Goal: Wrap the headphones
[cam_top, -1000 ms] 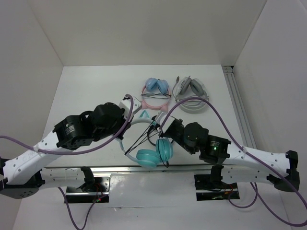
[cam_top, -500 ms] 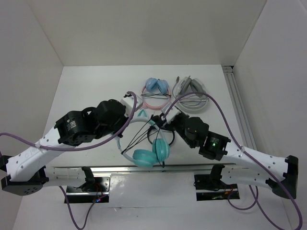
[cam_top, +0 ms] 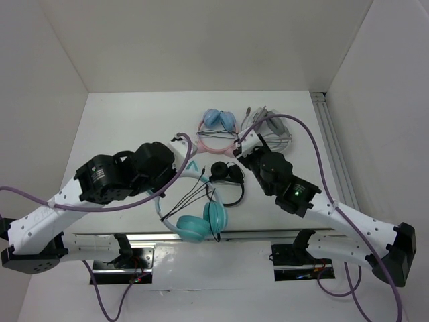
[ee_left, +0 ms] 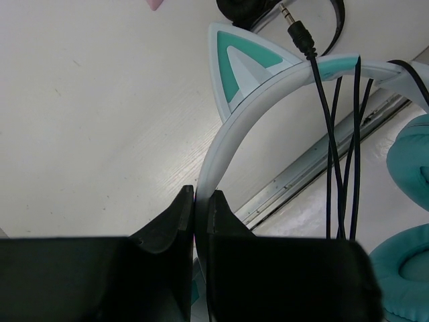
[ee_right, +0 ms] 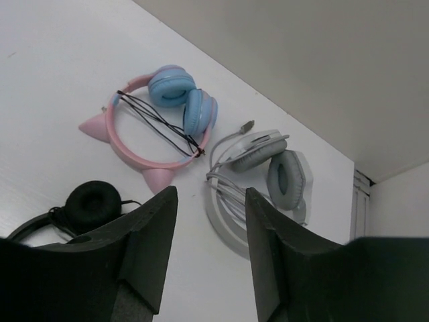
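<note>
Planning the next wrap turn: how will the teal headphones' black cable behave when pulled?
Probably floppy and light: the cable drapes in thin strands across the band. Its loose plug may swing or unwind. The band looks stiff, pinched by the left gripper.

White table (cam_top: 120, 127) (plain white walls (cam_top: 201, 40))

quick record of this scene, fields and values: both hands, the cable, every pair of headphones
left hand: shut on the band of the teal headphones
right hand: open, holding nothing
cable: black, several strands draped across the teal band
plug: free, lying past the cat ear
pink headphones: blue cups, black cable strung across
grey headphones: beside the pink pair
black headphones: between the two arms
</note>
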Controlling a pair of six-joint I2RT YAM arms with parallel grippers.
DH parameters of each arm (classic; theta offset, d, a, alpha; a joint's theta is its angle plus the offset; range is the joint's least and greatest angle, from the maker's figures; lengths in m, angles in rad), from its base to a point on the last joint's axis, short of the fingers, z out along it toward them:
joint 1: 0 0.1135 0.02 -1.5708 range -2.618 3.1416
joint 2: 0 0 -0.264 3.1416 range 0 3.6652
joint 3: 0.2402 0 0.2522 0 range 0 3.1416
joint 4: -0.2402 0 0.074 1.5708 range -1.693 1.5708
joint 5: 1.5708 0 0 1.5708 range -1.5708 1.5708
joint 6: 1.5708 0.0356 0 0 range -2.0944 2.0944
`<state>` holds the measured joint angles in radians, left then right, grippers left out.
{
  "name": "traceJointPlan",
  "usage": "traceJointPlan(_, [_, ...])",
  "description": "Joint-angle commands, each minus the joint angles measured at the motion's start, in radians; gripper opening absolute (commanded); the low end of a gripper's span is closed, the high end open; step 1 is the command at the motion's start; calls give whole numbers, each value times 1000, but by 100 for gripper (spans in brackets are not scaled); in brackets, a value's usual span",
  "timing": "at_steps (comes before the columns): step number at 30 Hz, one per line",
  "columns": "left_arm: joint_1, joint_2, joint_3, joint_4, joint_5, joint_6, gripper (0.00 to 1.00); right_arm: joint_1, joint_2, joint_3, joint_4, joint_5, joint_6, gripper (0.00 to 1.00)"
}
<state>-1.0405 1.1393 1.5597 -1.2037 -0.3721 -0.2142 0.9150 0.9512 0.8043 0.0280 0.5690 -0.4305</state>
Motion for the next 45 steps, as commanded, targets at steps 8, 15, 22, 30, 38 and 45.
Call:
traceJointPlan(8, [166,-4,-97,168,-93,-48,0,-88,6,96,12,86,269,72])
traceJointPlan(15, [459,-4,-148,300,-99,-109,0,-88,-17,173,-114,49,397,91])
traceJointPlan(22, [600,53,-190,352,-137,-226,0,-79,-72,194,-207,40,510,100])
traceJointPlan(30, [622,91,-360,360,-261,-525,0,-70,-129,180,-240,-37,550,100])
traceJointPlan(38, [612,65,-562,400,-352,-866,0,-48,-138,147,-260,-101,575,100])
traceJointPlan(45, [559,145,-684,493,-427,-987,0,-2,-157,104,-235,-90,593,100])
